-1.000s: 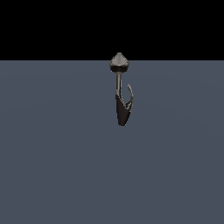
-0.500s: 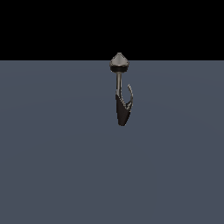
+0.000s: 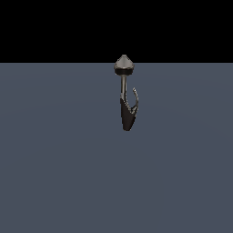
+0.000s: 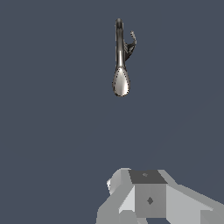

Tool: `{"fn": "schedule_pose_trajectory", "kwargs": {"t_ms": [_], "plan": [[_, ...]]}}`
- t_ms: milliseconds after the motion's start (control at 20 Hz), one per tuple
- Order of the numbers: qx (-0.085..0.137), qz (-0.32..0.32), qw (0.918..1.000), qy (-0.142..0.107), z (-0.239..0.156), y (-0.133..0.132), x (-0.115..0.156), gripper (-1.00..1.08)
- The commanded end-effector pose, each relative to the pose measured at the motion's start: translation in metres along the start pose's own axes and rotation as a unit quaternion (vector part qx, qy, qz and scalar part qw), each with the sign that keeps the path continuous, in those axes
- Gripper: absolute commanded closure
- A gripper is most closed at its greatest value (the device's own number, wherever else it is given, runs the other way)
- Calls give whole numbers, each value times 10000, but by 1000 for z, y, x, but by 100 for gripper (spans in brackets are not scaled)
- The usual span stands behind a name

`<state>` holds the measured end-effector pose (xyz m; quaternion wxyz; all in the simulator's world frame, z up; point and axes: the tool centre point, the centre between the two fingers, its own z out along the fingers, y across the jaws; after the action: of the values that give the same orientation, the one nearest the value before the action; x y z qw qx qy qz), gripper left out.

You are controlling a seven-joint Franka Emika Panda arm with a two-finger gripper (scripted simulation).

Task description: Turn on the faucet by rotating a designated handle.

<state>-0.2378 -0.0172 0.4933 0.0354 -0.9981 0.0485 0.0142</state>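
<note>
The faucet point(image 3: 127, 113) stands alone on the grey floor in the exterior view, with its grey cone-shaped cap point(image 3: 124, 63) on a black collar, a thin stem and a dark tapered body. The handle point(image 3: 135, 98) is a thin curved prong that hooks upward on the exterior view's right of the stem. The wrist view looks down on the faucet point(image 4: 120, 65), and the handle point(image 4: 132, 37) shows as a small hook beside it. No gripper fingers appear in the exterior view.
A white and grey blocky part of the robot arm point(image 4: 148, 197) fills one edge of the wrist view, well apart from the faucet. Flat grey floor point(image 3: 54, 173) surrounds the faucet.
</note>
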Motion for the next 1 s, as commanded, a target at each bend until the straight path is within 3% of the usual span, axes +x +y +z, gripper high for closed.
{"fn": "schedule_pose_trajectory", "kwargs": {"t_ms": [0,500,950], "plan": [[89,134,9999,-44,2,-2,9,108],[659,1079,9914,-350,20,-11,68,108],[1228,2202,9649,-740,52,-14,136,108]]}}
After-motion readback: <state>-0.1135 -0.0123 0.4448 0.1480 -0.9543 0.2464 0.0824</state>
